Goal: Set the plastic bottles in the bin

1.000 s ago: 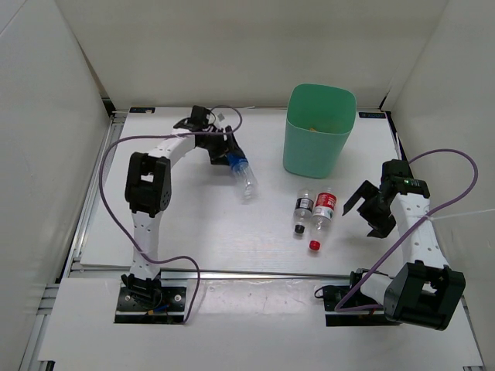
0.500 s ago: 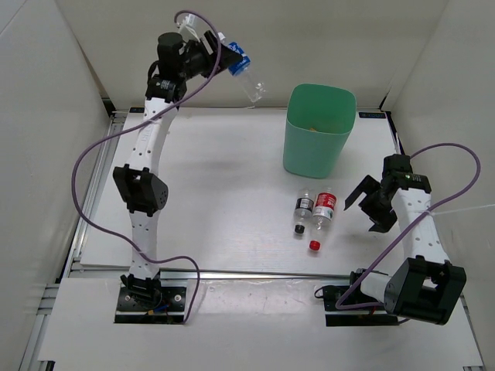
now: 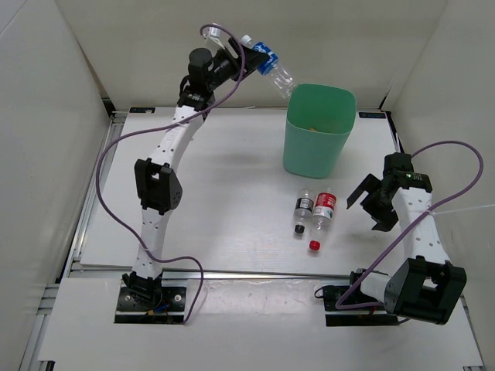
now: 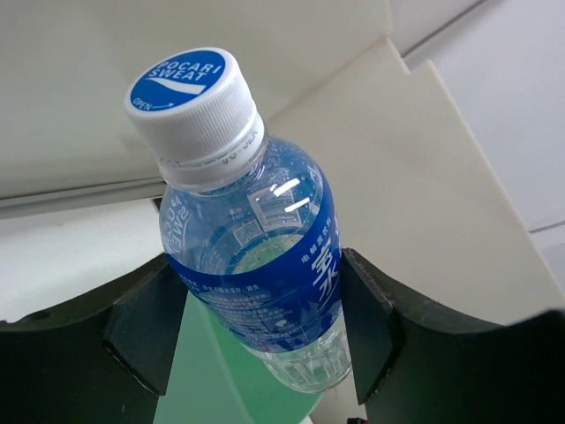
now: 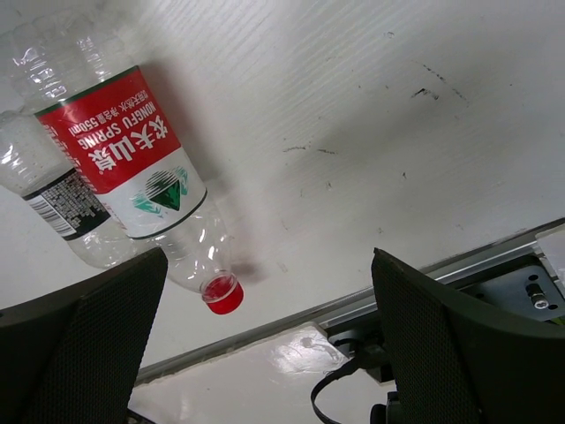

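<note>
My left gripper [image 3: 259, 60] is raised high and is shut on the clear blue-label bottle [image 3: 272, 68], which tilts just above and left of the mint-green bin [image 3: 319, 131]. In the left wrist view both pads clamp that bottle [image 4: 256, 256] at its label, white cap up, with the bin [image 4: 207, 380] below. Two clear bottles lie side by side on the table, one with a black label [image 3: 303, 207] and one with a red label [image 3: 324, 207]. My right gripper [image 3: 370, 205] hangs open to their right with nothing between its fingers. Its camera shows the red-label bottle [image 5: 132, 168] and the black-label bottle [image 5: 57, 208].
A tiny red cap [image 3: 315, 245] is on the red-label bottle's neck, also seen as a cap [image 5: 222, 295] in the right wrist view. A small orange spot shows inside the bin. White walls enclose the table, and a metal rail [image 3: 255, 272] runs along its near edge.
My left arm has lifted the blue-label bottle off the table and swung it high and rightward to the bin's left rim. The right gripper has barely moved.
</note>
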Controlling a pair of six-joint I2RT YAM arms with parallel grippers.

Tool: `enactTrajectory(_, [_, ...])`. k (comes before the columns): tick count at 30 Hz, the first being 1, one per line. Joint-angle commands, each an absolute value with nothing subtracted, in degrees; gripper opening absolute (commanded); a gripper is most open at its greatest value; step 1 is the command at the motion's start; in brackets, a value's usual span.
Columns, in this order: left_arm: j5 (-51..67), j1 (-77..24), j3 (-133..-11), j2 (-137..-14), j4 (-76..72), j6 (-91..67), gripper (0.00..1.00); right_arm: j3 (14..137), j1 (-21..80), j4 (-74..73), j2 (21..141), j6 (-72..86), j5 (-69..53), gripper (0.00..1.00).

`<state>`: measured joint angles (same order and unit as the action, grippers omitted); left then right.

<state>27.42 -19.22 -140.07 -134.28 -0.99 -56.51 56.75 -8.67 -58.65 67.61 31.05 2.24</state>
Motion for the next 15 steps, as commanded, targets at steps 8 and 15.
enactTrajectory(8, [25.66, -24.60, -141.59, -132.89, -11.51, -60.38, 0.48, 59.24, -9.05, -60.82, 66.53, 32.26, 3.78, 1.00])
enactTrajectory(15, [29.17, -25.14, -136.68, -132.89, -11.95, -62.31, 0.51, 58.71, -9.05, -61.35, 64.69, 33.40, 4.31, 1.00])
